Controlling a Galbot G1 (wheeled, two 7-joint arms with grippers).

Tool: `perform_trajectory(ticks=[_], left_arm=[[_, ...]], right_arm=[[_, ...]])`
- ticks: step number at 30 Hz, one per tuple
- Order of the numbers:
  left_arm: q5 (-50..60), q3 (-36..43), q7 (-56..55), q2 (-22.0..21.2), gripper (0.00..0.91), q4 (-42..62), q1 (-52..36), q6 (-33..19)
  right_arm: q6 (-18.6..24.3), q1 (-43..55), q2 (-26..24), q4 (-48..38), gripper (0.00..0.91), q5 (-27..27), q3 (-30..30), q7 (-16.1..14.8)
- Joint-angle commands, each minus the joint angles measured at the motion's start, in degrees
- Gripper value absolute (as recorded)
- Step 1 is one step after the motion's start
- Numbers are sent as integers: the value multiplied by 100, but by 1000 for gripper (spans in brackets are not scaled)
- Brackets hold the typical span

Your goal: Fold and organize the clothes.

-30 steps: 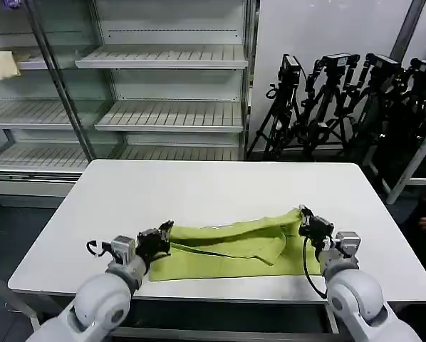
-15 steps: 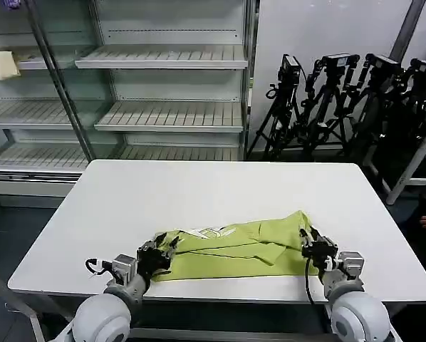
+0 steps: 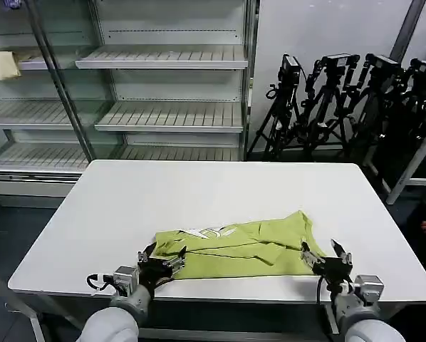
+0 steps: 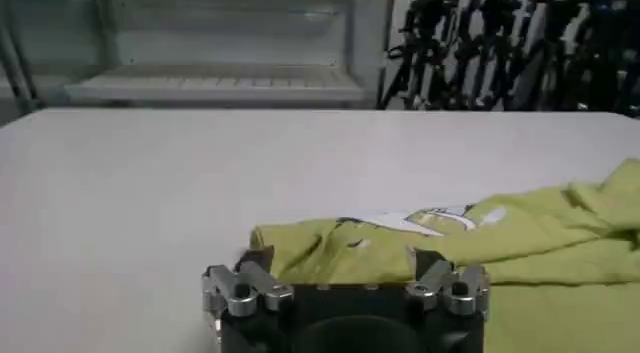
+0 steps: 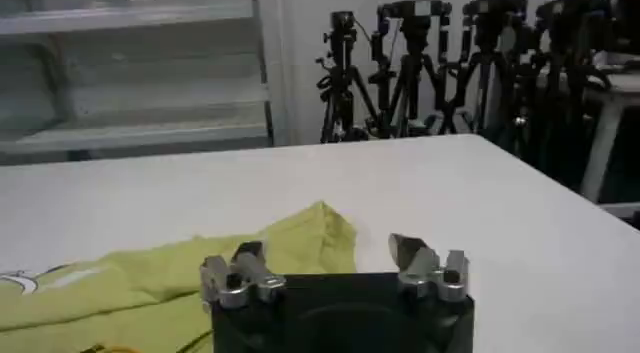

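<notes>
My right gripper (image 5: 334,257) sits low at six o'clock, its two fingers spread wide with nothing between them. Just past my fingertips lies the lime T-shirt (image 5: 150,285), rumpled on the white table (image 5: 480,195), running off toward nine o'clock, its raised corner peaking near the middle. A bit of white print shows at its far edge. At twelve to two o'clock stand black tripods (image 5: 420,65); shelves (image 5: 130,125) run toward ten o'clock.

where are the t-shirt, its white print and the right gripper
T-shirt (image 3: 248,249): head view, middle of the folded green cloth.
White print (image 3: 207,232): head view, on the shirt's far edge.
Right gripper (image 3: 325,255): head view, between its open fingertips.
</notes>
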Motion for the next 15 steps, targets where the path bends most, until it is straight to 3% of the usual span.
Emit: perform_trajectory(ticks=[1, 6, 7, 8, 9, 10, 11, 15], left_arm=[[-83, -36, -372, -713, 907, 405, 12, -9], [-173, -18, -379, -781, 907, 450, 15, -11], [-175, -21, -376, -791, 806, 465, 17, -28], [-180, -26, -378, -799, 615, 472, 22, -46], [-208, -38, -380, -801, 252, 477, 38, -59], [-226, -43, -380, -800, 141, 478, 53, -94], [-234, -44, -379, -799, 50, 480, 60, -100], [-332, -55, -386, -820, 20, 539, 41, -121]], right_arm=[[39, -625, 275, 398, 907, -126, 366, -50], [57, -632, 314, 398, 907, -148, 418, -46], [59, -630, 319, 402, 907, -146, 422, -47], [60, -631, 325, 405, 907, -145, 422, -45], [61, -631, 336, 412, 907, -146, 418, -42], [62, -630, 347, 417, 907, -149, 411, -39], [62, -630, 348, 418, 907, -152, 409, -38], [68, -648, 408, 432, 907, -195, 383, -22]])
